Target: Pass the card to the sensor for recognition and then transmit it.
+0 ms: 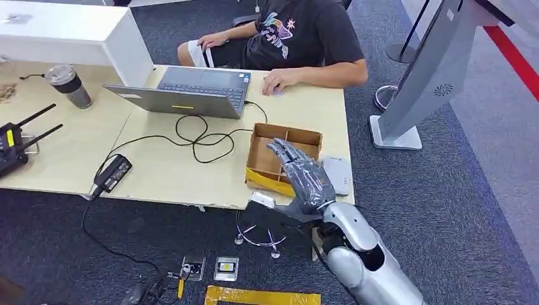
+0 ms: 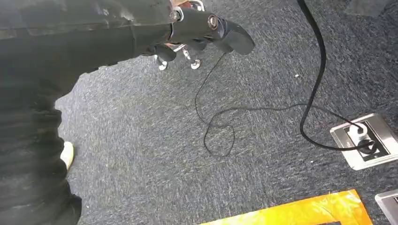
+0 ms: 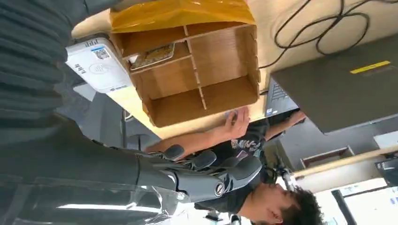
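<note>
Head view: you are hovering the right robot hand (image 1: 299, 173), fingers apart and empty, over the box (image 1: 287, 138), reaching for the card (image 3: 152, 55) inside it.

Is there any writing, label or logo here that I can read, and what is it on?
Nothing can be read as words.
White sensor: a QR code and small print, too small to read.
Laptop: a yellow sticker, blurred.
Person's black T-shirt: a coloured graphic, no legible words.
Black radio: a yellow label, blurred.
</note>
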Robot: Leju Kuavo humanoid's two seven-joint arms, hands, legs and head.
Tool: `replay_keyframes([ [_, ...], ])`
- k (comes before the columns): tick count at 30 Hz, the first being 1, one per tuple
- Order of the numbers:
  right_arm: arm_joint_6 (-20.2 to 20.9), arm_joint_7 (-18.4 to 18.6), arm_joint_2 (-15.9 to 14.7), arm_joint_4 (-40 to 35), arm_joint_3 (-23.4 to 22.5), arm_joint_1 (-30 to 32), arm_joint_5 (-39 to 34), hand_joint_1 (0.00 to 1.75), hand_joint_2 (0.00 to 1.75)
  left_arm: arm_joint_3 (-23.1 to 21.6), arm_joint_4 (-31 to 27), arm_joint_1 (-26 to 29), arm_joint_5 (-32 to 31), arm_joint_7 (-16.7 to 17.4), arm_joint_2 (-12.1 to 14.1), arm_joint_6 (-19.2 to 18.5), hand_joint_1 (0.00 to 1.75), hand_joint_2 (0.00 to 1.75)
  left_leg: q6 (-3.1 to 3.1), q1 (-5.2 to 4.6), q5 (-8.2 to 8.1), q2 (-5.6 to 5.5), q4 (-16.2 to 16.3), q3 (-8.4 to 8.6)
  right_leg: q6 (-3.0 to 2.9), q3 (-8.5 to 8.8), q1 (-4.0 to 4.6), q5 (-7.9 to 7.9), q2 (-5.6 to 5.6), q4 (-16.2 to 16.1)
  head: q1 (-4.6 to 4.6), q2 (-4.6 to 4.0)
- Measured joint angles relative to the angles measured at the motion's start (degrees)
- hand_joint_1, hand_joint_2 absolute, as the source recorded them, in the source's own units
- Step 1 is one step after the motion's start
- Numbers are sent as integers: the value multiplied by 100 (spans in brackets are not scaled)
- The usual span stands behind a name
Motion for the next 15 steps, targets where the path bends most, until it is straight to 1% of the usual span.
replay_keyframes([
  [2,-286,120,22,169,13,27,352,0,175,0,0,0,0,0,0,11,0,175,0,0,0,0,0,0,0,0,0,0,0,0,0,0],
  [5,-516,383,160,643,26,43,717,0,175,-2,0,-17,-42,9,0,13,0,175,0,0,0,0,0,1,0,0,0,0,0,0,-2,2],
  [7,-589,468,255,979,46,64,801,0,175,-2,0,-35,-57,39,-2,13,0,175,-1,0,1,0,0,0,0,0,1,0,-1,1,0,0],
  [10,-673,474,361,1334,70,61,839,0,175,-2,0,-42,-66,42,-4,13,0,175,-1,1,1,0,0,1,0,-1,1,0,0,1,-2,0],
  [15,-600,448,494,1764,76,46,756,0,175,-4,0,-45,-68,42,-4,13,0,175,0,1,0,0,0,-1,0,-1,1,0,0,1,0,0],
])
